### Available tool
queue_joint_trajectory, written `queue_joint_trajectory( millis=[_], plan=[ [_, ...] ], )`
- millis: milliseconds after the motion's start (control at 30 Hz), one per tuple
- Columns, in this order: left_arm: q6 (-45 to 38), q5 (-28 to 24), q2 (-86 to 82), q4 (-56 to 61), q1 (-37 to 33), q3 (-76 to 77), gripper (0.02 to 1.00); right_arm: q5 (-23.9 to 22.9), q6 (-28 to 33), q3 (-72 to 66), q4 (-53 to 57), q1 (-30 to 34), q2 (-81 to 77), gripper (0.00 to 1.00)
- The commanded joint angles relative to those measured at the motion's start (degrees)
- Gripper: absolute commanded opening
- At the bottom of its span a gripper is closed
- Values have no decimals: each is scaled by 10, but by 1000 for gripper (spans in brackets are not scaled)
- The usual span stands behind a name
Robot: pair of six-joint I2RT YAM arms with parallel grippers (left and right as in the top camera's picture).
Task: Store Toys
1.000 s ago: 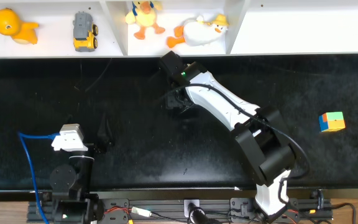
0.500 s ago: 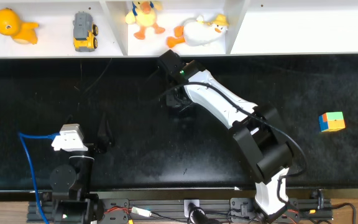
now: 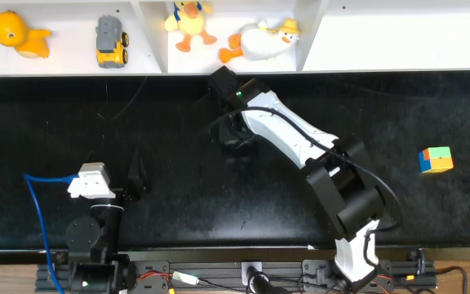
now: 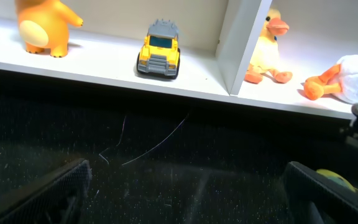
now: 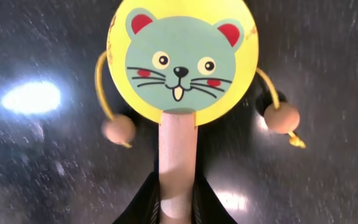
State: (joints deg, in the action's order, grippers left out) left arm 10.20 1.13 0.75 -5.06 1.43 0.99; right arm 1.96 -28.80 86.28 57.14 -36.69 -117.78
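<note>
toy drum [image 5: 182, 62], handle end inside right hand [image 5: 178, 198]

The rattle drum [image 5: 182, 59] is yellow with a teal, red-eared cat face. The cube [image 3: 436, 160] shows orange, green and blue; the truck [image 4: 160, 55] is yellow and grey.

No readable text or numbers.

Black speckled bench [image 3: 178, 204] stretches wide, thin pale scratches [image 4: 157, 144] streaking its surface. A blue cable [image 3: 49, 177] loops at the front-left, and more wiring [image 3: 184, 278] trails along the front rail [image 3: 219, 268].
</note>
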Motion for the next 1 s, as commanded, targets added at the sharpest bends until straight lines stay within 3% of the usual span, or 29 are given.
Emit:
queue_joint_trajectory(
  millis=[33,233,367,467,633,1000],
  plan=[
    [6,1,-6,3,1,-5,998,15,-8,36,55,3,7,47],
    [6,1,-6,3,1,-5,998,-28,-9,50,119,3,107,42],
    [6,1,-6,3,1,-5,996,-105,-44,45,192,9,179,47],
    [6,1,-6,3,1,-5,998,-126,-44,25,222,31,215,47],
    [6,1,-6,3,1,-5,998,-127,-22,-36,218,93,268,45],
    [6,1,-6,3,1,-5,998,-103,128,-86,141,263,311,45]
  ],
)
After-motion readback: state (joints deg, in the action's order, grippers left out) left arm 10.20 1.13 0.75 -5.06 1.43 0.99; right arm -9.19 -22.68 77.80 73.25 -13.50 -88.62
